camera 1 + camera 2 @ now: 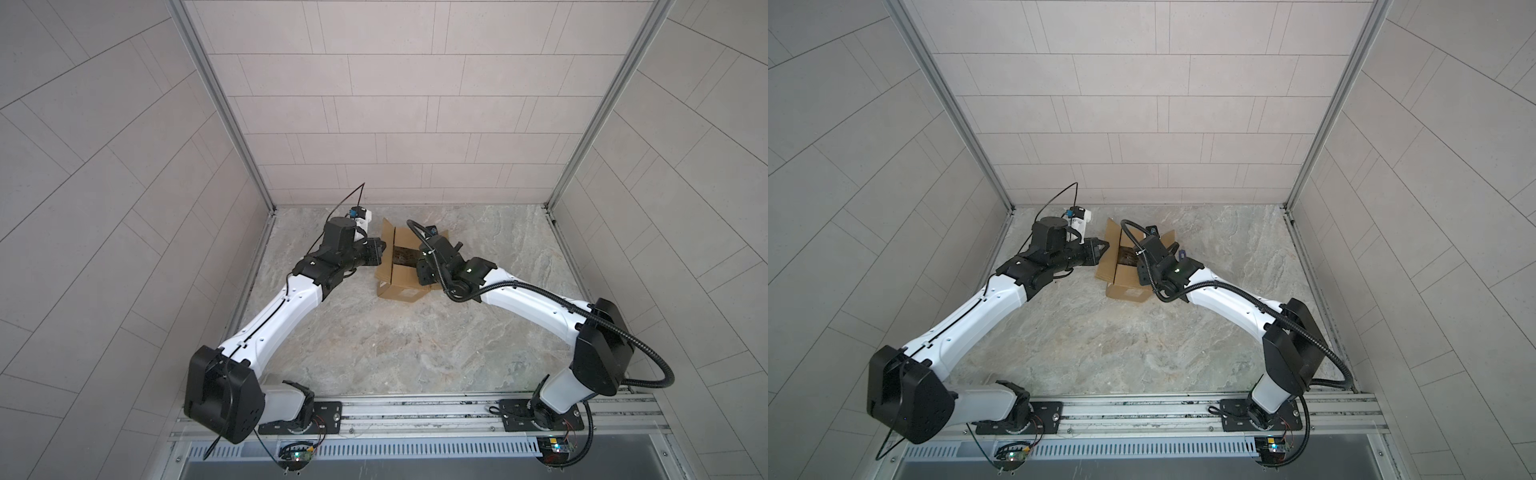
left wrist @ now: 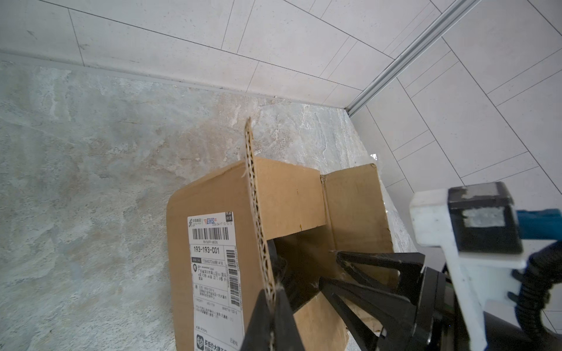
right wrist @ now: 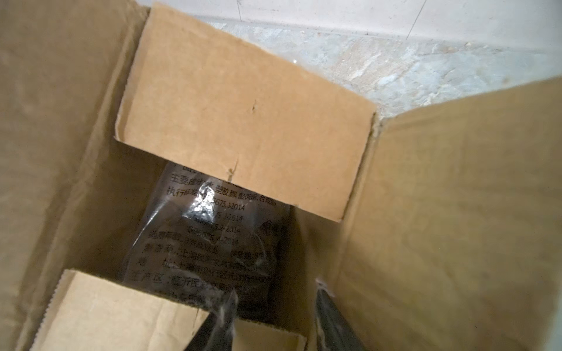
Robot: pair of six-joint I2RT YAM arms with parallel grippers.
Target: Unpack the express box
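Observation:
The express box (image 1: pixel 401 284) (image 1: pixel 1125 284) stands at the table's middle back with its flaps open and a white label (image 2: pixel 213 258) on one side. My left gripper (image 1: pixel 380 249) (image 2: pixel 272 296) is shut on the edge of the left flap (image 2: pixel 254 197), holding it outward. Reaching down into the box mouth is my right gripper (image 3: pixel 276 290) (image 2: pixel 331 270), open. Under it lies a clear-plastic-wrapped packet (image 3: pixel 213 237) printed with black text. One right fingertip (image 3: pixel 231 299) is at the packet's plastic edge, and two inner flaps partly cover the packet.
A small blue object (image 1: pixel 1180 252) lies just right of the box, partly behind my right arm. The back wall (image 1: pixel 395 124) stands close behind the box, with side walls on both sides. A metal rail (image 1: pixel 415 409) carries the arm bases at the front.

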